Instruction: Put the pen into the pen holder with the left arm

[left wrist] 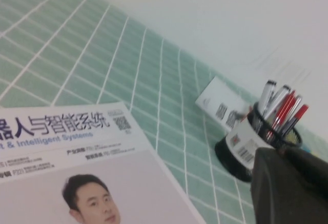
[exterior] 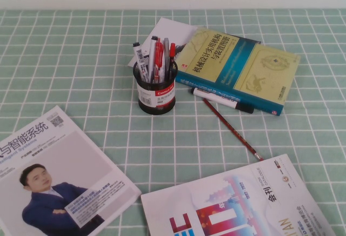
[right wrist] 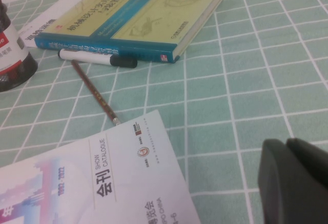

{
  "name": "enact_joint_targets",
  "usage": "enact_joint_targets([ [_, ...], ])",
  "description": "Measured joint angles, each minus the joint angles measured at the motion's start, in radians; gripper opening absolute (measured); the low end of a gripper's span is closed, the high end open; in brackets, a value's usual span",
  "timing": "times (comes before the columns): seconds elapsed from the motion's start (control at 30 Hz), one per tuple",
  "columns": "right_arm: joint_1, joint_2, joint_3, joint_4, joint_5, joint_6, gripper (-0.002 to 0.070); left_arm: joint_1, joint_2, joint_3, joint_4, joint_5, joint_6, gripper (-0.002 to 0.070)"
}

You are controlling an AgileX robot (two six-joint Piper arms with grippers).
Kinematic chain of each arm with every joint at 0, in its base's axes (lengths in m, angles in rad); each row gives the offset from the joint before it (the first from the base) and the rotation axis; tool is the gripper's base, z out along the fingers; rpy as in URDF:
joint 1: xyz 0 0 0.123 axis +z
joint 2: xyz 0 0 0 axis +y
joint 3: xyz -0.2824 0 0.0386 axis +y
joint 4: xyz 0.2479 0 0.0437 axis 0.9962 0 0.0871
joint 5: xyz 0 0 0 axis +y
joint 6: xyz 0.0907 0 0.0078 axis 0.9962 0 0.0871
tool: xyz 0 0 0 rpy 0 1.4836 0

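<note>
1. Left gripper point(left wrist: 289, 185) hangs off the desk's near-left corner, fingers closed on nothing.
2. Right gripper point(right wrist: 294, 180) sits near-right; its fingers are closed on nothing.
3. The pen point(exterior: 232, 129) lies untouched mid-desk, right of the pen holder point(exterior: 155, 91), beside the marker point(exterior: 221, 100).
4. Everything's left: reach, grasp, drop in.

Lying on the green-checked table point(exterior: 81, 58): the pen holder point(exterior: 155, 91), the pen point(exterior: 232, 129), a white marker point(exterior: 221, 100), a yellow-green book point(exterior: 238, 68), a white card point(exterior: 162, 39), two magazines point(exterior: 51, 176) point(exterior: 238, 203).
</note>
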Motion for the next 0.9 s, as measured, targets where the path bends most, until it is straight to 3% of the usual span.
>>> enact_joint_targets([
  [0.17,0.000,0.000,0.000,0.000,0.000,0.000,-0.0020,0.000,0.216,-0.245,-0.007,0.212,0.051,-0.0002],
  [0.4,0.000,0.000,0.000,0.000,0.000,0.000,-0.0020,0.000,0.560,-0.538,-0.122,0.450,0.344,-0.0002],
  [0.67,0.000,0.000,0.000,0.000,0.000,0.000,-0.0020,-0.002,0.913,-0.678,-0.262,0.541,0.566,-0.0002],
  [0.77,0.000,0.000,0.000,0.000,0.000,0.000,-0.0020,-0.035,1.037,-0.726,-0.266,0.550,0.577,-0.0002],
  [0.9,0.000,0.000,0.000,0.000,0.000,0.000,-0.0020,-0.147,1.208,-0.808,-0.266,0.552,0.579,-0.0003],
])
